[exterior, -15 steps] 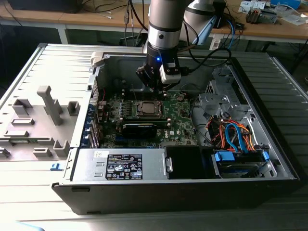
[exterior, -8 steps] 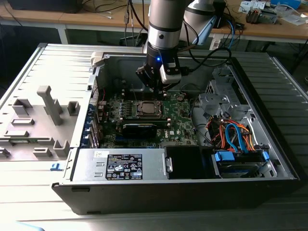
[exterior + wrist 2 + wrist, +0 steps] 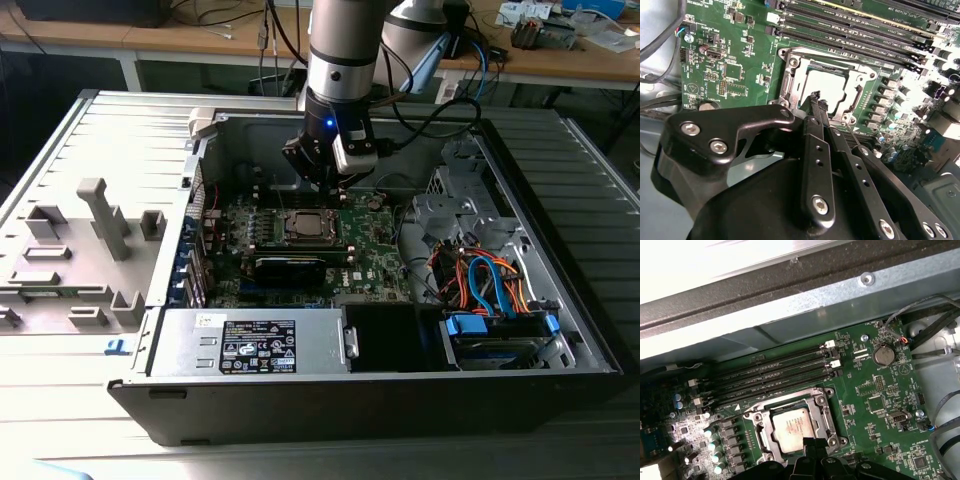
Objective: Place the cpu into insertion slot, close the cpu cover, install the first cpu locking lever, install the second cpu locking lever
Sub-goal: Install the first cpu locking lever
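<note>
Second wrist view puts the gripper (image 3: 816,100) nearest the lens: its two black fingers (image 3: 816,150) lie pressed together, closed on nothing, tips pointing at the near edge of the insertion slot (image 3: 790,82). The cpu (image 3: 822,82) already sits in that socket, its pale metal top flat and square to the frame, just beyond the fingertips. The cpu cover (image 3: 860,82) appears to lie down around the chip as a silvery frame, though whether it is latched I cannot tell.

In the first wrist view the cpu (image 3: 792,429) lies straight ahead of the fingertips, with the long memory slots (image 3: 775,372) running across beyond it. Open board flanks the socket. In the exterior view the gripper (image 3: 325,185) hangs above the board, and the case wall (image 3: 330,105) rises behind.
</note>
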`<state>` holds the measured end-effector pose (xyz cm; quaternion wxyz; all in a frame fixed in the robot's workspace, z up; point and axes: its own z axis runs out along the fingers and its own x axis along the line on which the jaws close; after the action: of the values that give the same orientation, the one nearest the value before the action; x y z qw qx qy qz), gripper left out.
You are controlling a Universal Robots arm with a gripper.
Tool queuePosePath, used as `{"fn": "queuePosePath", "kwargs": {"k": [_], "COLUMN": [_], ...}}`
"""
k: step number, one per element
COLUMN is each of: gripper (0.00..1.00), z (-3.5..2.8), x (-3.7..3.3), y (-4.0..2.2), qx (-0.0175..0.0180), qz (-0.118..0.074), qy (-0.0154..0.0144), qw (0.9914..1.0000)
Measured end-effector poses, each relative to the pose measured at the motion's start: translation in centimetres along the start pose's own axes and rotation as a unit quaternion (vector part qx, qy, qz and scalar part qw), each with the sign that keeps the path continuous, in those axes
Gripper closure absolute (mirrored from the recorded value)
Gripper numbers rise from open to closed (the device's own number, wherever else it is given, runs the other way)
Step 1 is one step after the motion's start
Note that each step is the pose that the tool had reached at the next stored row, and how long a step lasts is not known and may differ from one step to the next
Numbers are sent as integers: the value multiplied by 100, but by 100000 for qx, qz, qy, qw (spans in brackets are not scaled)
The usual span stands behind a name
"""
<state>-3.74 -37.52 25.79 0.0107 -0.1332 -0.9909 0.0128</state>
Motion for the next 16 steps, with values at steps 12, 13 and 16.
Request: {"fn": "queuePosePath", "kwargs": {"k": [12, 13, 16], "gripper": [89, 89, 89], "z": [0, 0, 0], "x": [0, 0, 0], "y": [0, 0, 0], "qx": [16, 16, 19], "qz": [-970, -1020, -1186], "qy": [-27, -29, -33], "qw": [99995, 99995, 99993]}}
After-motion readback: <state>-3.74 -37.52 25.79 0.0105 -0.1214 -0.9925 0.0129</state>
